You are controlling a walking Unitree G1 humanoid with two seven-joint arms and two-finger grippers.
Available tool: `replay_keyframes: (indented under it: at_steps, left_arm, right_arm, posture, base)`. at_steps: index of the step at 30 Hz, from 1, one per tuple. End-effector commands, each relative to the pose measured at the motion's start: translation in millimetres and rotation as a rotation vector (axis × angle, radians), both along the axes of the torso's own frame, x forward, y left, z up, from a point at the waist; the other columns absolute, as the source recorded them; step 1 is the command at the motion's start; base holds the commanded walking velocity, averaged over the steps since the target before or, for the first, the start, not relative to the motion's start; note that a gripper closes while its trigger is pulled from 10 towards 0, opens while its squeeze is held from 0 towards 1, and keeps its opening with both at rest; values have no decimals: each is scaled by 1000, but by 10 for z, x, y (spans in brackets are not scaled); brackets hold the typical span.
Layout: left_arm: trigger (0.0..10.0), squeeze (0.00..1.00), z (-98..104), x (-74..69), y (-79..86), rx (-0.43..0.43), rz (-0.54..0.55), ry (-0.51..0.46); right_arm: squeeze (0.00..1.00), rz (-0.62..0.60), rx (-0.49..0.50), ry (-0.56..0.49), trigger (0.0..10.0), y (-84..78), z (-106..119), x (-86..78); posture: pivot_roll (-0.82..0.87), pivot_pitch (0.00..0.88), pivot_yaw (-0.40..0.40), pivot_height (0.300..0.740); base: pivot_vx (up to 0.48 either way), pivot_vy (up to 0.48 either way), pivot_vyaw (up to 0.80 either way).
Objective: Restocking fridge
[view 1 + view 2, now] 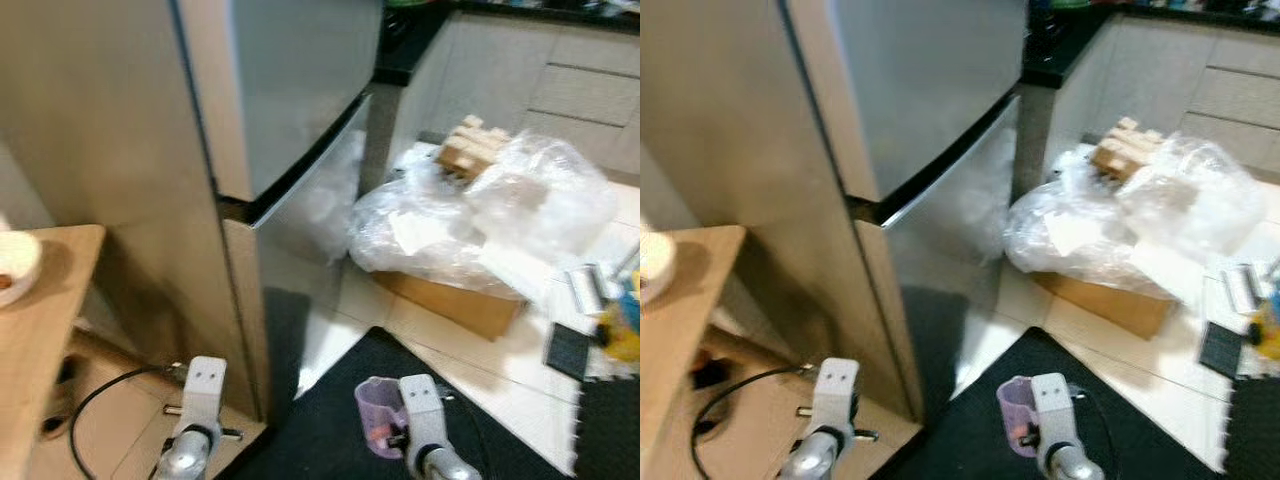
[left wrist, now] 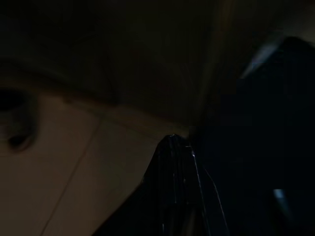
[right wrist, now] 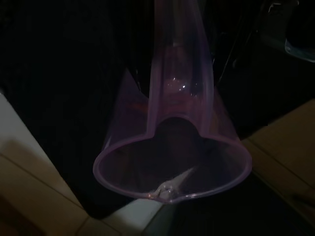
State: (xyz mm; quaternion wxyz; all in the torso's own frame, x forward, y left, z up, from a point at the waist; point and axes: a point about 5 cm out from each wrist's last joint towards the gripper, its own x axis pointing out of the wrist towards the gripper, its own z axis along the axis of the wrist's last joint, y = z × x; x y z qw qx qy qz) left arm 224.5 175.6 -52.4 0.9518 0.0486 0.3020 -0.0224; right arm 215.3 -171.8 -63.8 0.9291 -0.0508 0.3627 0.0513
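At six o'clock, the right gripper (image 3: 170,162) is holding a purple cup (image 1: 377,414) by its handle, in front of the closed fridge (image 1: 290,120). The left gripper's (image 2: 179,196) jaws: cannot tell.

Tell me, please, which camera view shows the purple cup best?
The right wrist view: the purple cup appears close, its rim and see-through wall plain. In both eye views it is small and blurred, beside the right gripper above the black mat.
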Motion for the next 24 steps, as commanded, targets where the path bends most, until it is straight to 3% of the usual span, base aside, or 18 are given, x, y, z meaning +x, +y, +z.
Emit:
replay_keyframes:
  at_steps: [1,4,11,16,18,19,20,22,24]
  left_arm:
    - [10000,0,-4,-4,-37,4,-41,3]
    - [10000,0,-3,-1,-42,3,-49,3]
    - [10000,0,4,13,-65,6,-56,-1]
    - [10000,0,65,86,-19,51,14,-50]
    - [10000,0,192,210,49,82,71,-143]
    - [10000,0,192,210,49,82,71,-143]
    - [10000,0,305,299,125,110,118,-225]
    - [10000,0,305,299,125,110,118,-225]
    - [10000,0,479,426,303,120,240,-321]
  right_arm:
    - [0,-19,-3,3,10000,-31,-4,-9]
    - [0,-20,-2,3,10000,-27,-5,-11]
    - [0,-19,-8,9,10000,-36,-17,-32]
    - [0,-20,-14,8,10000,-61,-13,-30]
    - [0,-15,-14,6,10000,-62,-6,-18]
    - [0,-15,-14,6,10000,-62,-6,-18]
    - [0,-10,-12,3,10000,-55,-1,-10]
    - [0,-10,-12,3,10000,-55,-1,-10]
    - [0,-10,-9,-7,10000,-47,13,11]
  posture:
    - [-73,41,-9,740]
    - [-73,39,-9,740]
    - [-77,39,-12,740]
    - [-80,40,-14,740]
    - [-83,41,-19,740]
    - [-83,41,-19,740]
    - [-88,42,-18,740]
    - [-88,42,-18,740]
    - [-98,39,-17,740]
  base:
    - [0,0,0]
    - [0,0,0]
    - [0,-480,0]
    - [0,0,0]
    - [0,0,0]
    - [0,0,0]
    - [0,0,0]
    - [0,0,0]
    - [0,0,0]
